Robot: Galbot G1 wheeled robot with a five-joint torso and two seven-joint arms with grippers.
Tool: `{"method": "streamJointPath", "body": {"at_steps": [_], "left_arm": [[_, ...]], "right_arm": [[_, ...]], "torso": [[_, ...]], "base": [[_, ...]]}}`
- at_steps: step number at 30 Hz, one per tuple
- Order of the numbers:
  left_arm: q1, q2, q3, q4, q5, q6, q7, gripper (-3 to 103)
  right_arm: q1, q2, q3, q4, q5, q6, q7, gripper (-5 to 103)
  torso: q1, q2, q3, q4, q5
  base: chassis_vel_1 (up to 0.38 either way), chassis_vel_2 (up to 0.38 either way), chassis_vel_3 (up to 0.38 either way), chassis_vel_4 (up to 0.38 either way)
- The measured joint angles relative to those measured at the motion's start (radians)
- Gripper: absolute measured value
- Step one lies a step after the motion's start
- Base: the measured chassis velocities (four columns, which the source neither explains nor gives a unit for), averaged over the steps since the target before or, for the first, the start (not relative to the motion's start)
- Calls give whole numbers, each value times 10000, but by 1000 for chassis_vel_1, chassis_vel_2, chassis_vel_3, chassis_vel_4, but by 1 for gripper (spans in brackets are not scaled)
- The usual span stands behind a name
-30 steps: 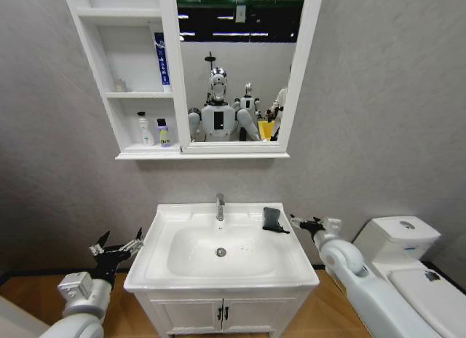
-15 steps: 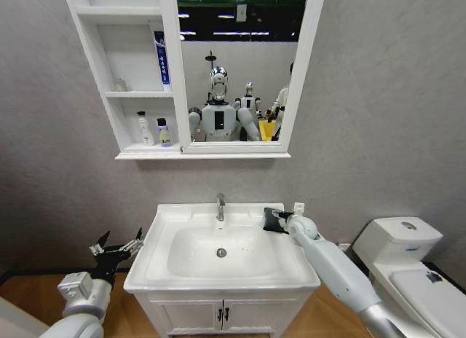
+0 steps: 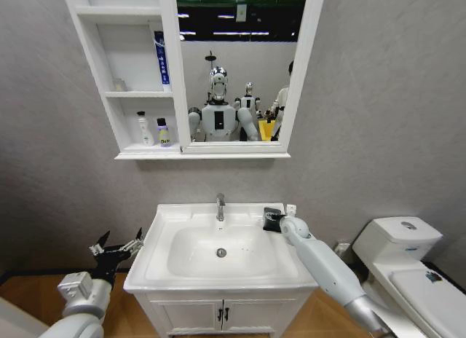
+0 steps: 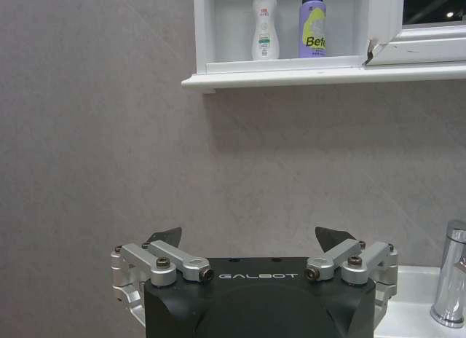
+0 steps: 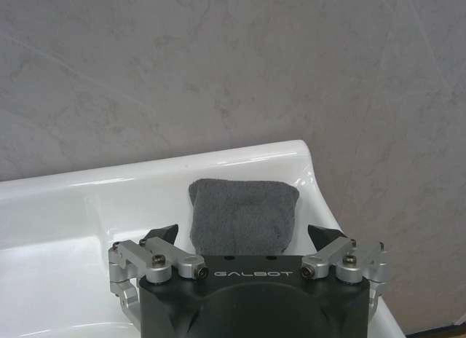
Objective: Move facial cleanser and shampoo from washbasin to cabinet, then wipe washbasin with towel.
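Towel [image 5: 244, 214] lies folded on the back right corner of the washbasin [image 3: 169, 215], and the right gripper [image 5: 244, 234] hangs just over its near edge with its fingers [image 5: 162, 234] spread apart on each side, not touching it as far as the pictures show. The left gripper [image 3: 116, 245] waits low beside the left edge of the washbasin, and its fingers are spread apart too with nothing in them. Two bottles, one white [image 3: 146, 130] and one purple [image 3: 164, 133], stand side by side on the bottom shelf of the cabinet [image 3: 169, 76], left of the mirror.
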Motion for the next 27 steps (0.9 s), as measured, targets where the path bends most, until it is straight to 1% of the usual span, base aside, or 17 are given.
{"method": "streamJointPath", "body": {"at_steps": [1, 2, 3, 6, 14, 17, 27], "left_arm": [[0, 0, 0, 0, 0, 0, 0, 100], [0, 0, 0, 0, 0, 0, 0, 100], [0, 0, 0, 0, 0, 0, 0, 100], [0, 0, 0, 0, 0, 0, 0, 100], [0, 0, 0, 0, 0, -1, 0, 100], [-1, 0, 0, 0, 0, -1, 0, 100], [0, 0, 0, 1, 0, 0, 0, 100]], "right_arm": [[1, 51, 1, -52, -10, -3, 1, 99], [8, 125, 3, -145, -53, -6, -31, 95], [8, 125, 3, -145, -53, -6, -31, 95], [87, 391, 45, -402, -143, -7, -79, 84], [162, 662, 92, -756, -427, -12, -58, 80], [161, 648, 106, -769, -478, -43, -25, 83], [1, 505, 207, -567, -518, -68, 95, 84]], "torso": [[0, 0, 0, 0, 0], [0, 0, 0, -2, 0], [0, 0, 0, -2, 0], [0, 1, -1, -2, 0], [0, 1, 0, -1, 0], [0, 1, 0, 0, 0], [0, 1, 0, -2, 1]], "base": [[0, 0, 0, 0], [0, 0, 0, 0], [0, 0, 0, 0], [0, 0, 0, 0], [0, 0, 0, 0], [0, 0, 0, 0], [0, 0, 0, 0]]}}
